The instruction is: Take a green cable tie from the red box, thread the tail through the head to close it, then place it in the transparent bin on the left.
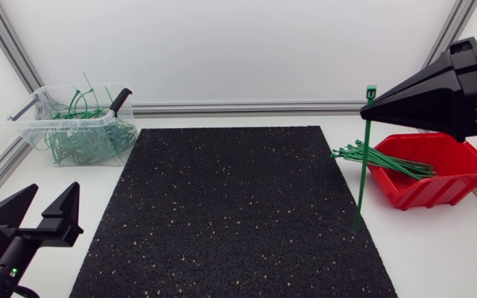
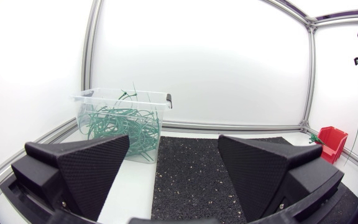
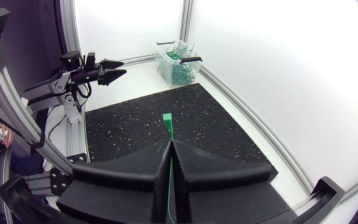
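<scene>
Right gripper point(image 1: 364, 108) fingers clamp the cable tie point(image 1: 363, 165) below its head; looks light, whippy, so catch the tail low; left gripper point(image 1: 54, 194) fingers apart, empty.

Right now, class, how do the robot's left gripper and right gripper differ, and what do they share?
The left gripper is open and empty; the right gripper is shut on a green cable tie. The left gripper sits low beside the black mat; the right gripper is high up by the red box, the tie's tail hanging straight down. Both are matte black with two wedge-shaped fingers.
</scene>
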Controlling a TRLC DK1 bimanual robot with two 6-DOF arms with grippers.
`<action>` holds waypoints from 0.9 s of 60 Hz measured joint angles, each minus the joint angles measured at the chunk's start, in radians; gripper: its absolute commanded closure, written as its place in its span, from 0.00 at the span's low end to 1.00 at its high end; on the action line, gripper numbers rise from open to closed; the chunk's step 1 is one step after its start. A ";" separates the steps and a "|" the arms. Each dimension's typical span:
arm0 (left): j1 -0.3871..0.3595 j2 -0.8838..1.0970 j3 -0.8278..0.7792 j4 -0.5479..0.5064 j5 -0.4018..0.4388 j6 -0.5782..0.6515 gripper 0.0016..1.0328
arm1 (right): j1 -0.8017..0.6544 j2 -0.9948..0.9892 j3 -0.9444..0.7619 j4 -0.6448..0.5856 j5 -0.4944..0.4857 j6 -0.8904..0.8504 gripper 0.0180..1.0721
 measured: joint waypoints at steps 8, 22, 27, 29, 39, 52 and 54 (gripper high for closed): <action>-0.006 0.000 0.000 -0.001 0.000 0.000 0.04 | 0.006 0.049 0.007 -0.015 -0.077 0.051 0.94; -0.006 0.000 0.000 -0.001 0.000 0.000 0.04 | 0.019 0.127 0.041 -0.041 -0.233 0.095 0.94; -0.006 0.000 0.000 -0.001 0.000 0.000 0.04 | 0.020 0.151 0.042 -0.051 -0.286 0.100 0.94; -0.006 0.000 0.000 -0.001 0.000 0.000 0.04 | 0.021 0.163 0.042 -0.051 -0.308 0.100 0.94; -0.008 0.000 0.000 -0.001 0.000 0.000 0.04 | 0.037 0.214 0.040 -0.051 -0.370 0.104 0.94; -0.021 0.000 0.000 -0.001 0.000 0.000 0.04 | 0.079 0.241 0.024 -0.033 -0.424 0.122 0.94; -0.021 0.000 0.000 -0.001 0.000 0.000 0.04 | 0.086 0.248 0.023 -0.024 -0.430 0.129 0.94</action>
